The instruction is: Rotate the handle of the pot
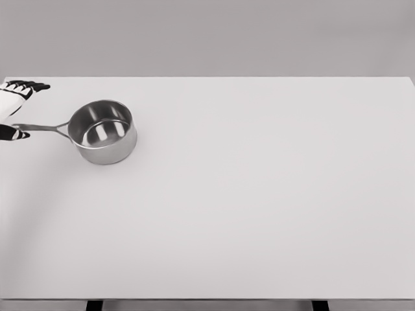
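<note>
- We see a big white table (259, 214) that fills most of the head view, with a plain grey wall behind it.
- Two dark table legs (94, 305) peek out under its near edge.
- A shiny metal pot (102, 131) stands upright on the table, far over on the left side and toward the back. We can look down into it, and nothing is inside.
- The pot's long thin handle (42, 127) sticks out flat to the left, toward the edge of the view.
- Our left hand (14, 110) shows at the left edge, white with dark fingers (27, 85). Most of it is cut off by the edge of the view.
- The fingers up top reach out to the right, above the handle and apart from it. A dark fingertip (15, 134) lower down sits right at the end of the handle and may be touching it.
- The hand looks wide around the handle's end, but we cannot tell for sure if it holds the handle, since so little of it shows.
</note>
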